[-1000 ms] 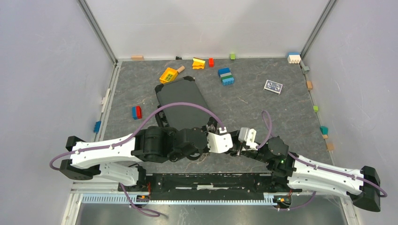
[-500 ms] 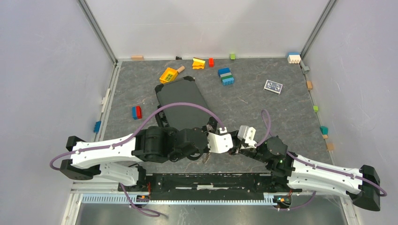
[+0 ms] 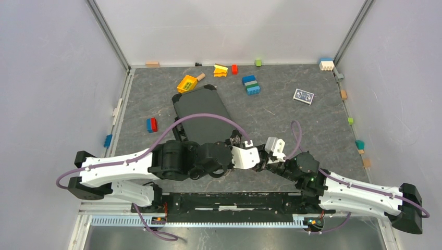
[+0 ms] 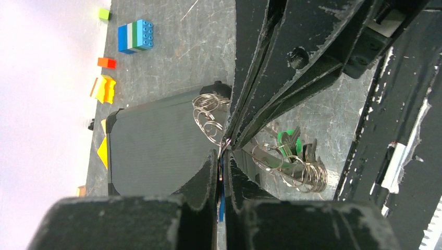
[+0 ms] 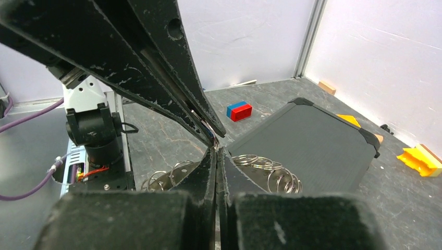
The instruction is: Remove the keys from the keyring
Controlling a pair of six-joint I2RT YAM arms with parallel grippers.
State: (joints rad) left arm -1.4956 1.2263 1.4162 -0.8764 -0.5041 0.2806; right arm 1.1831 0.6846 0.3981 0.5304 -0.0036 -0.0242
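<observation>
My left gripper [image 4: 221, 155] and right gripper [image 5: 216, 151] meet tip to tip high above the table, near its front middle [image 3: 259, 163]. The left jaws are shut on the blue-headed key [image 4: 222, 179], with the thin wire of the keyring [image 4: 223, 147] beside it. The right jaws are shut on the same ring wire at their tips. Several greyish keys [image 4: 299, 165] on small split rings hang to one side, with the green tag [image 4: 285, 140]. More small rings [image 4: 207, 117] hang on the other side and also show in the right wrist view [image 5: 273, 174]. In the top view the bunch is mostly hidden.
A black case [image 3: 200, 112] lies just behind the grippers. A red and blue brick [image 3: 151, 125] is at the left, a blue and green brick stack [image 3: 251, 85] and yellow toys [image 3: 187, 82] at the back, and a card [image 3: 303, 96] at the back right.
The right gripper has shifted slightly toward the far side and closed; the left has stayed still and shut. Keys that hung below the left gripper half a second ago no longer show there.
</observation>
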